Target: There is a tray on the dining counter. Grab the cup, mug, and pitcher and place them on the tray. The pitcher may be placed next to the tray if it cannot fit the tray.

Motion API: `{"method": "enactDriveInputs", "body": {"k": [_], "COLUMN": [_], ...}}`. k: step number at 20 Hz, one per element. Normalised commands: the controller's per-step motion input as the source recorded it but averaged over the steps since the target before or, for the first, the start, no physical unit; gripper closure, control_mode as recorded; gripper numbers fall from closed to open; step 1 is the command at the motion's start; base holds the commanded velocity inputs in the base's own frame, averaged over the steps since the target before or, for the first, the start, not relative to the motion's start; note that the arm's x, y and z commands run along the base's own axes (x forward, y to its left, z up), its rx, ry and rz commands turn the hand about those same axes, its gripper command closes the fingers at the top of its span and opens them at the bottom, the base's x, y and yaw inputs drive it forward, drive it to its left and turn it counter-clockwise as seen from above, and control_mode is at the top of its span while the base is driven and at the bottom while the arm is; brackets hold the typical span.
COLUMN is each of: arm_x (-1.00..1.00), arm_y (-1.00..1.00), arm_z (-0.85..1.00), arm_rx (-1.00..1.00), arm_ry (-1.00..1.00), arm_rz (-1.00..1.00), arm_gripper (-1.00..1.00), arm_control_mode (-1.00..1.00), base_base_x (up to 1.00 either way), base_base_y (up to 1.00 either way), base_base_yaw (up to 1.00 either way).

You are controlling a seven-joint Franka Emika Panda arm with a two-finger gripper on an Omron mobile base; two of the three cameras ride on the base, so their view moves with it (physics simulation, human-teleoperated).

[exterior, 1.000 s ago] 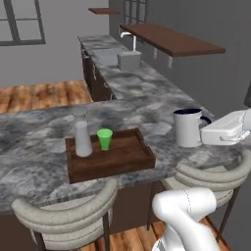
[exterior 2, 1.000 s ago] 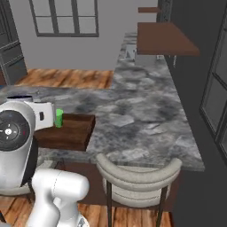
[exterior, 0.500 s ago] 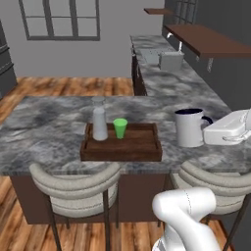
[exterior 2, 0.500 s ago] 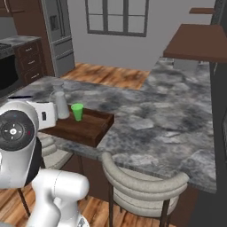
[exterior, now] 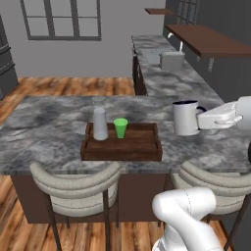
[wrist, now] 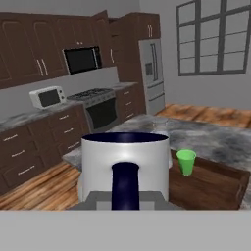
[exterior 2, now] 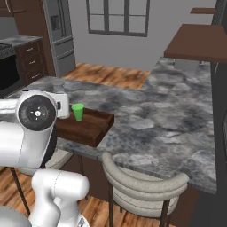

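The white mug (exterior: 184,118) with its dark navy inside is held upright by the handle, my gripper (exterior: 200,118) shut on it, just right of the tray over the dining counter (exterior: 44,132). The dark wooden tray (exterior: 128,145) carries the green cup (exterior: 120,128) and, to its left, the tall pale pitcher (exterior: 99,119). The hand view has the mug (wrist: 125,159) close up, its navy handle facing the camera, with the cup (wrist: 186,161) and tray (wrist: 211,186) beyond it to the right. From the right base the cup (exterior 2: 78,111) and tray (exterior 2: 91,127) lie behind my arm.
Two stools with curved grey backs (exterior: 73,179) (exterior: 218,180) stand against the counter's near edge. A second marbled worktop with a sink (exterior: 171,61) and a wooden shelf (exterior: 206,40) runs away at the back right. Cabinets, a microwave (wrist: 46,97) and a fridge (wrist: 152,73) line the far wall.
The base has driven and turned, so the whole scene shifted: the tray now sits nearer the middle of the left base view. The mug stays in my grip as before.
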Motion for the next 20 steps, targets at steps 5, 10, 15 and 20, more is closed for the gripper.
{"method": "enactDriveInputs", "body": {"k": [5, 10, 15, 20], "arm_x": [0.95, 0.58, 0.41, 0.58], "arm_y": [-0.23, -0.38, -0.13, 0.0], "arm_z": [-0.05, -0.3, -0.42, -0.2], "arm_rx": [0.08, 0.09, 0.01, 0.0], "arm_ry": [0.08, 0.02, 0.0, -0.03], "arm_rz": [0.06, 0.24, 0.31, 0.3], "arm_gripper": [1.0, 1.0, 1.0, 1.0], "arm_control_mode": [-1.0, -1.0, -1.0, -1.0], "base_base_x": [0.0, 0.0, 0.0, 0.0], "base_base_y": [0.0, 0.0, 0.0, 0.0], "base_base_yaw": [0.0, 0.0, 0.0, 0.0]}}
